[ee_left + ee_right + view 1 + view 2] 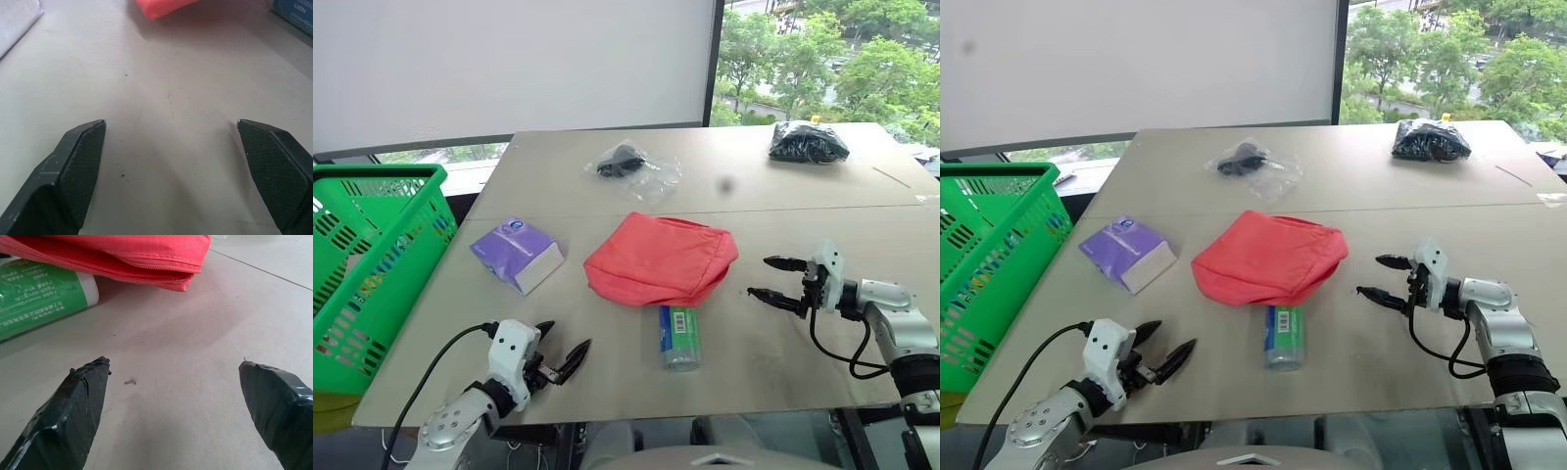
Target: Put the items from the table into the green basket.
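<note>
1. Large matte beige-grey table (773, 343) with a seam line running across it; five loose items lie on top.
2. Bright green plastic basket (372, 255) with slotted lattice sides stands off the table's left edge, its rim well above the tabletop. Some goods show through the slots, too unclear to name.
3. Purple-and-white soft tissue pack (517, 254) – near the left edge, on the basket's side.
4. Red fabric pouch (661, 258), slumped flat, sits mid-table just in front of the seam.
5. Green-blue cylinder with a barcode label (679, 337) lies on its side, its far end right at the pouch's near edge.
6. Clear plastic bag holding a black object (631, 166) – beyond the seam, centre-left. Black bag (808, 143) at the far right.
7. Left gripper (560, 354) hovers low over the near table edge, black fingers spread wide, nothing between them; bare tabletop ahead of it.
8. Right gripper (775, 279) hangs just right of the pouch, pointing towards it, jaws wide apart and empty, not touching anything.
</note>
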